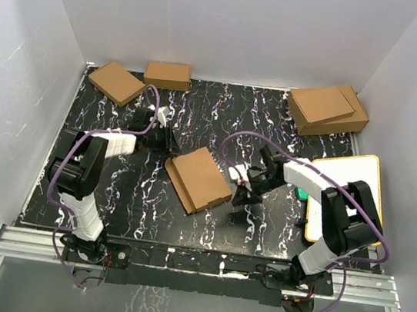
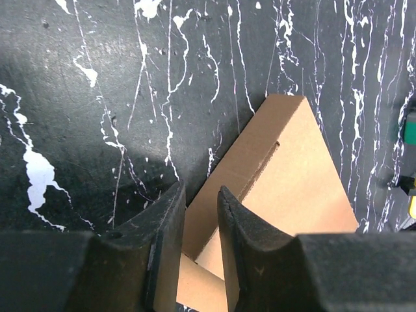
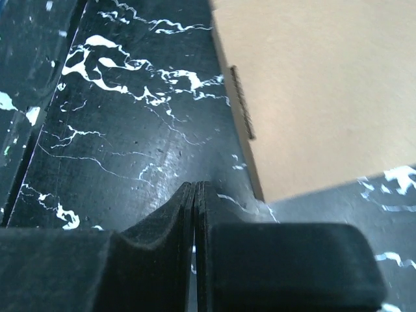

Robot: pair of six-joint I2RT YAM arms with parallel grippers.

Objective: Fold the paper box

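Paper box (image 1: 199,179) lies flat mid-table (image 1: 146,213), looking closed. Right gripper (image 3: 195,188) is pressed together, empty, just beside the box's right corner. Left gripper (image 2: 200,195) has a narrow gap at the far-left corner; we cannot tell if it pinches. Risk: a 1-sided tug skews or reopens the box. 2 stacked boxes (image 1: 328,109) sit well apart; we judge nothing obstructs.

Both arms share one build: the left arm (image 1: 80,170) and right arm (image 1: 348,216) have bulky black joint housings linked by white segments, each rising from a black base (image 1: 93,248). A thin purple cable (image 1: 262,135) loops loosely along each arm. The left gripper (image 2: 201,192) has matte black fingers (image 2: 166,253) with straight, flat inner faces, and the right gripper (image 3: 195,188) has the same moulded black fingers (image 3: 162,227).
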